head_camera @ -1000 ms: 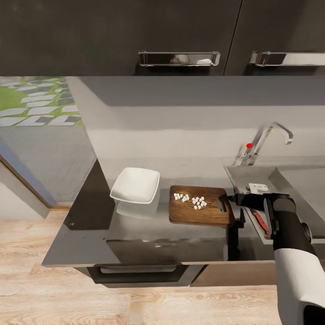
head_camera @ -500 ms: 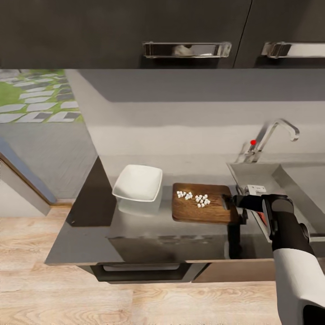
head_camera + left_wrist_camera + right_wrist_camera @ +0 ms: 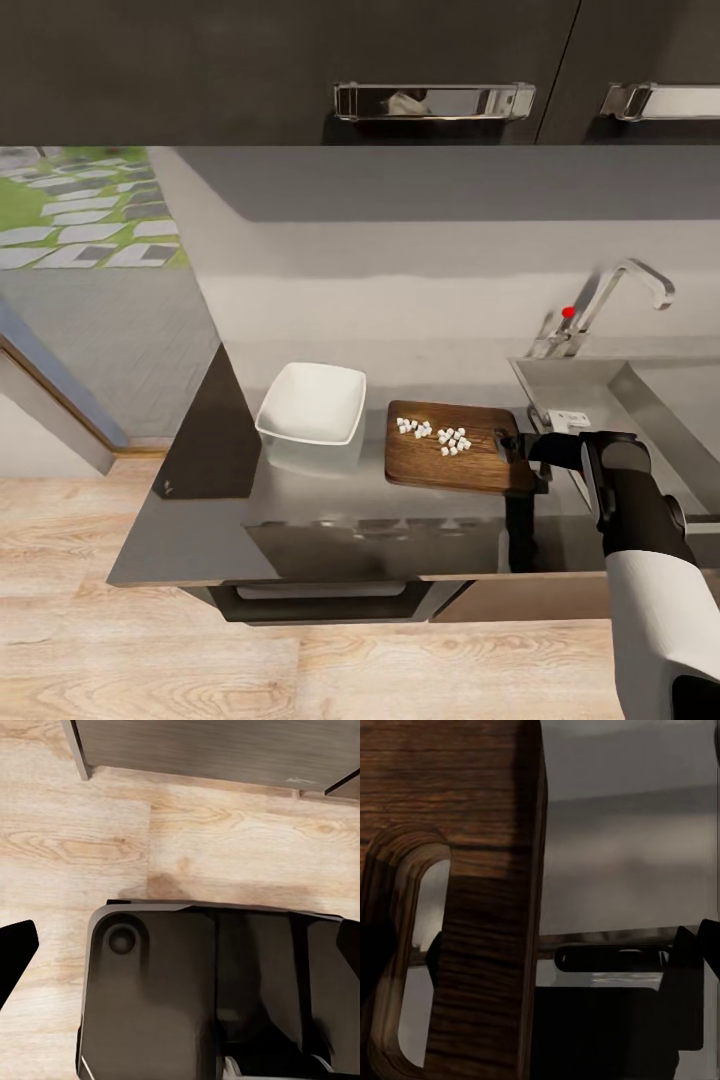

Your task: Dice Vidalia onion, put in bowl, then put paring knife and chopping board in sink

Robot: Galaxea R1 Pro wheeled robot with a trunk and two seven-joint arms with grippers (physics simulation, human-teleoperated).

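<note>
Bare countertop [image 3: 300,500] is lying open in front of the bowl [image 3: 312,405] and the chopping board [image 3: 455,460], while the bowl is crowding the board's left edge, the faucet [image 3: 610,300] is standing behind the sink [image 3: 560,385], and the cabinets [image 3: 300,60] are hanging overhead.

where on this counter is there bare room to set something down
Bare countertop runs along the front edge, below the bowl and chopping board. Another free strip lies behind both, against the wall. It is crowded at the board's sink-side end, where the right tool sits at the handle slot.
</note>
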